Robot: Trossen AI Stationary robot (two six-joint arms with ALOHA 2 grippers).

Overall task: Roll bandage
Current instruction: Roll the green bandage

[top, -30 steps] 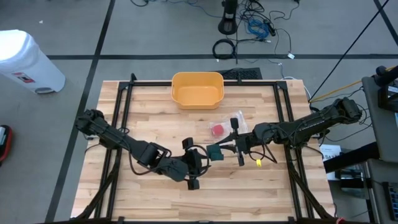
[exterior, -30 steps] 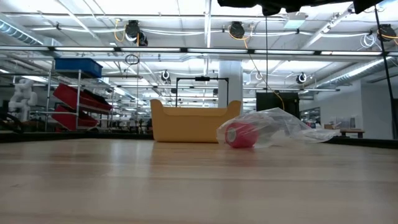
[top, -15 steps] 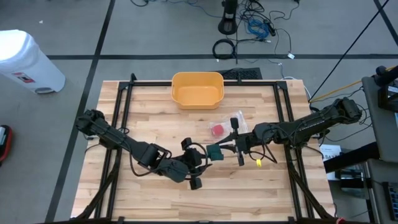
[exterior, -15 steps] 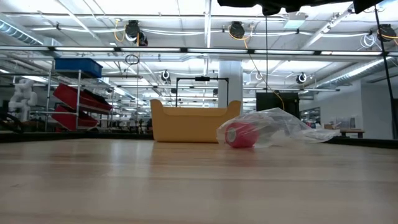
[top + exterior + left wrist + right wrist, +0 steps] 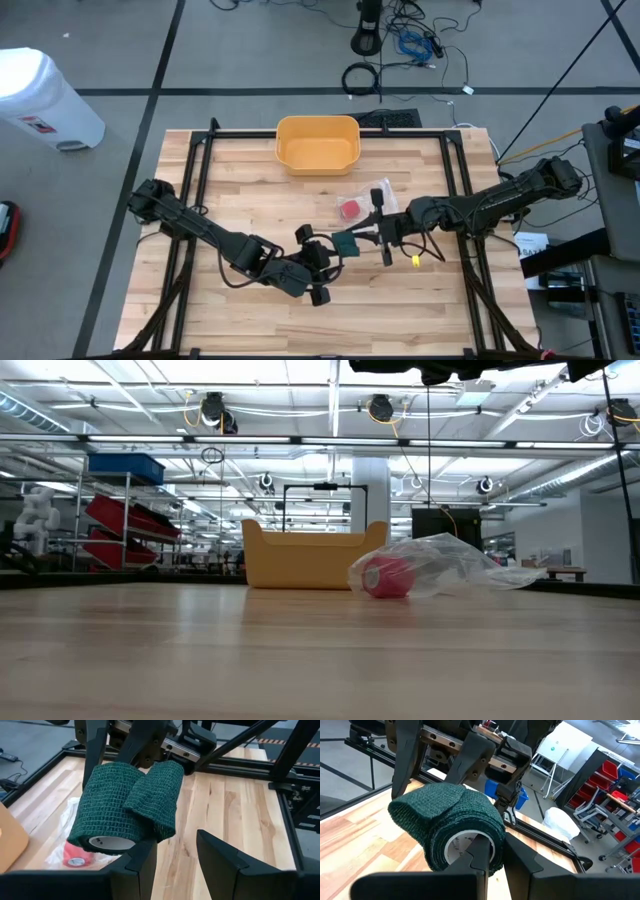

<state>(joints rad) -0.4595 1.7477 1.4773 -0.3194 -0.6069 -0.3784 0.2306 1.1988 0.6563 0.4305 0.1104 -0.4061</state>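
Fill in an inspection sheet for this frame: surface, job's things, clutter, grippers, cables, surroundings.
Surface: wooden table in a black frame.
Job's things: green bandage roll, held off the table between both arms, its loose end draped over the roll.
Clutter: yellow bin at the far edge; red roll in a clear bag; small yellow item near the right arm.
Grippers: right gripper shut on the roll's core and wall; left gripper open right beside the roll.
Cables: black loops on both arms; tangle on the floor behind the table.
Surroundings: white bin on the floor at left; shelving in the room beyond.
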